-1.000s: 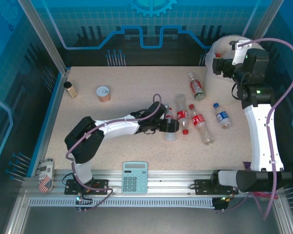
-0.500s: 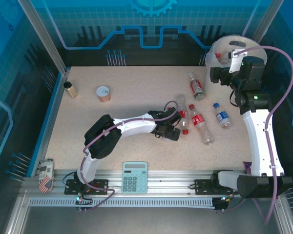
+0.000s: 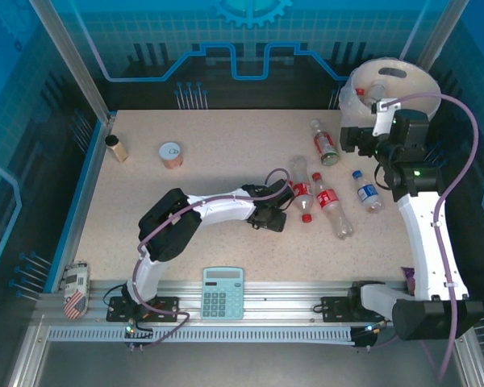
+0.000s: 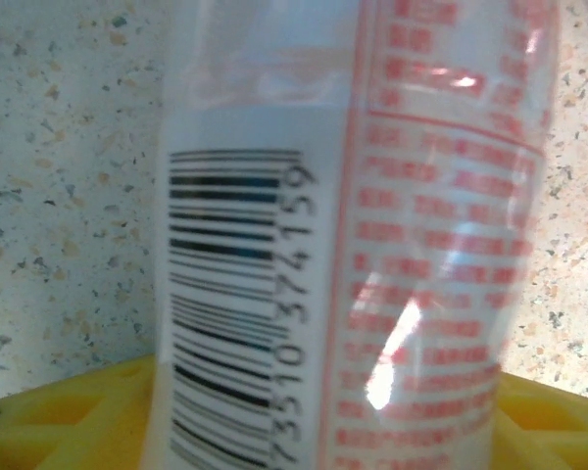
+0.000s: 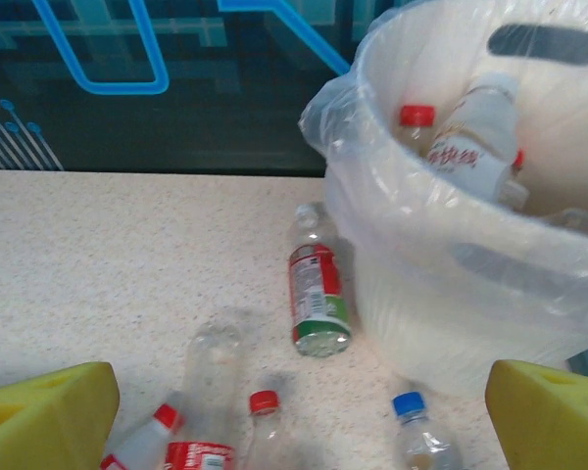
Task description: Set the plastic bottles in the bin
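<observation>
The left end effector (image 3: 275, 214) is closing on a red-labelled bottle (image 4: 353, 245) well apart from the bin (image 3: 406, 71), while the right end effector (image 5: 299, 411), spread and empty, hovers just beside the bin, above a green-labelled bottle (image 5: 318, 294) lying on the surface (image 3: 210, 145) at its foot.

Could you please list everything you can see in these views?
Bin: one, cream, bag-lined, far right.
Binned bottles: at least two, clear with red, inside bin.
Green-banded bottle: one, beside bin.
Blue-cap bottle: one, mid-right.
Red-label bottles: two, centre table.
Another bottle: one, red-and-white label, between left claw's fingers.
Can: one, silver-topped, far left.
Jar: one, brown, left edge.
Calculator: one, teal, near rail.
Flag-patterned item: one, near-left corner.
Left claw: one, yellow, closing on bottle.
Right claw: one, yellow, open, empty.
</observation>
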